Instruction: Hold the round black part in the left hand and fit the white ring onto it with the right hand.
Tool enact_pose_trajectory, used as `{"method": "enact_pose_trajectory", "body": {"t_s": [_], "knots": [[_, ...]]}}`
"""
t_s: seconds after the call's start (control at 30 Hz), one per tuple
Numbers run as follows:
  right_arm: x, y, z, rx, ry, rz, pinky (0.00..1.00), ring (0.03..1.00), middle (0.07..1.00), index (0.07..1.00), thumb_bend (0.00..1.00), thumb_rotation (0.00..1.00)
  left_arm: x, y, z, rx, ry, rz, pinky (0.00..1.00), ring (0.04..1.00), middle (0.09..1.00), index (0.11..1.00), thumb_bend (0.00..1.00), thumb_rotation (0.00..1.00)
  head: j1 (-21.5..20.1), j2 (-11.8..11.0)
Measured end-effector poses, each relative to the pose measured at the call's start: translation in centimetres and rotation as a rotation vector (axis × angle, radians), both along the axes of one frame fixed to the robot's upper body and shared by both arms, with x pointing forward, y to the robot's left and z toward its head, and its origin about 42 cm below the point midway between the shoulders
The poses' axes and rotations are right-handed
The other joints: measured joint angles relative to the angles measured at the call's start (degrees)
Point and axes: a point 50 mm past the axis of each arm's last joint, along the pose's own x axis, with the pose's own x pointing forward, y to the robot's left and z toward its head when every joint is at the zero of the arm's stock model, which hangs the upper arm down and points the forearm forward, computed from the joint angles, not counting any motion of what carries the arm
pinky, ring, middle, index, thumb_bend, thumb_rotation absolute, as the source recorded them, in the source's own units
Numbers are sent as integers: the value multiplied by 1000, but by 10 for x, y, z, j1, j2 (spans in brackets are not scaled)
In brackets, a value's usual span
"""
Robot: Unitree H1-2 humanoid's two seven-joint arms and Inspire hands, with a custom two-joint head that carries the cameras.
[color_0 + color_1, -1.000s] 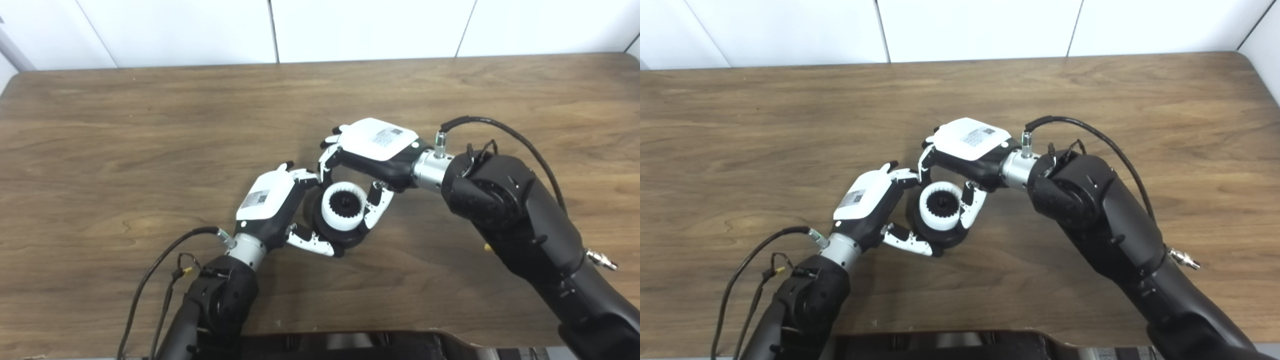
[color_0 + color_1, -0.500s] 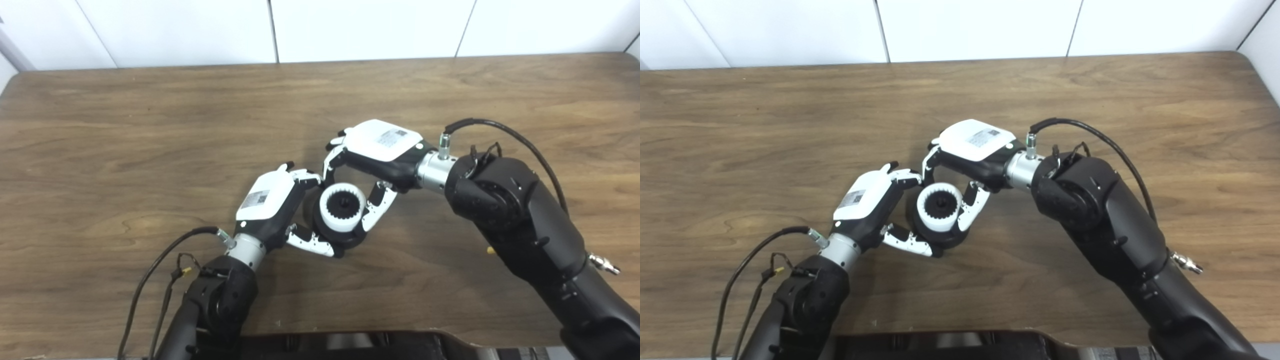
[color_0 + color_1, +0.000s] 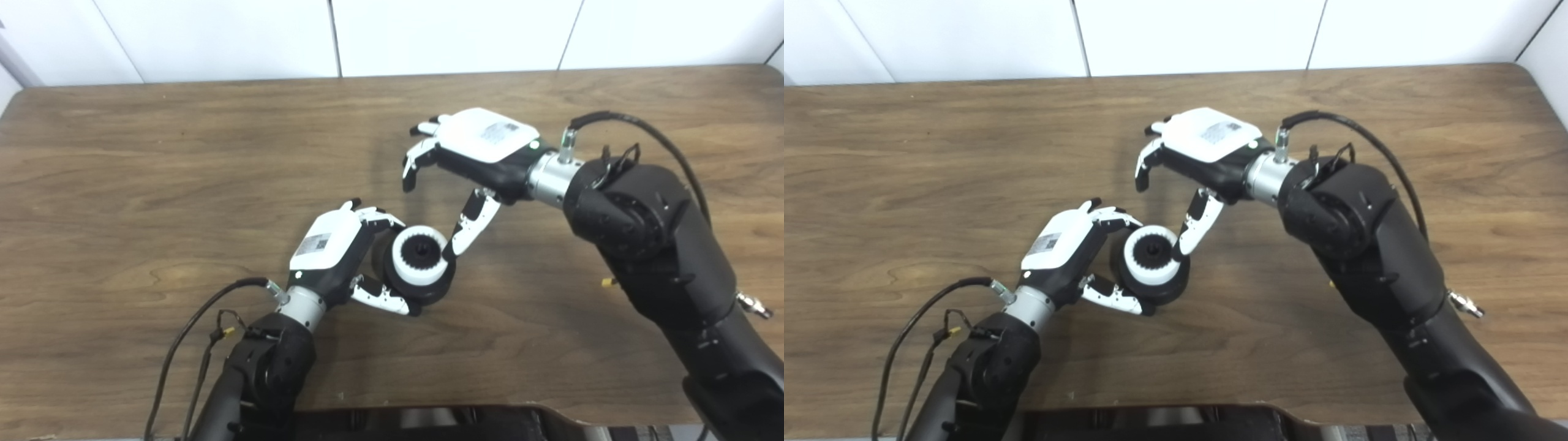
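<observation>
While the left hand (image 3: 334, 254) wraps its fingers and thumb around the round black part (image 3: 429, 293), the part sits low on the brown wooden table (image 3: 153, 171), near the middle of it. The white ring (image 3: 418, 255) is on top of the black part. The ring has little teeth all around its inside, and a dark hub shows in its middle. The open face of the ring points up, a bit tipped toward the cameras. The part is round, so no side is longer than another.

The left hand is closed on the black part. Its fingers curl over the far side and its thumb (image 3: 380, 299) lies along the near side.

The right hand (image 3: 471, 153) is up and to the right of the ring. It is wide open and holds nothing. Its fingers (image 3: 413, 168) curl down in the air, well apart from the ring. Its thumb (image 3: 468, 223) reaches down, and the tip is just beside the right edge of the ring. I cannot tell if the tip touches it.

Black cables (image 3: 190, 331) run along both arms. The tabletop has wavy wood lines. Behind the table is a white wall (image 3: 453, 30) made of panels with thin dark lines between them. Something dark (image 3: 429, 422) sits at the bottom edge.
</observation>
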Motion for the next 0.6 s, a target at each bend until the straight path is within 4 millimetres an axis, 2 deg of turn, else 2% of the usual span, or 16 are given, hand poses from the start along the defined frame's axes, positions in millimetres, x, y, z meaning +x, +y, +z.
{"method": "enact_pose_trajectory", "body": {"t_s": [0.33, 0.57, 0.6], "knots": [[-2, -13, 7, 9, 1, -23, 988, 975, 847, 683, 1000, 320, 1, 1, 0, 6, -12, -3, 1000, 851, 762, 485, 524, 70, 0, -1], [-2, -14, 7, 8, 1, -28, 985, 977, 846, 676, 1000, 317, 1, 2, 0, 13, -16, -3, 1000, 857, 776, 494, 520, 82, -2, -1], [-2, -14, 7, 8, 1, -29, 981, 975, 844, 674, 1000, 319, 1, 2, 0, 19, -13, 0, 1000, 862, 782, 571, 743, 201, -1, -1]]}}
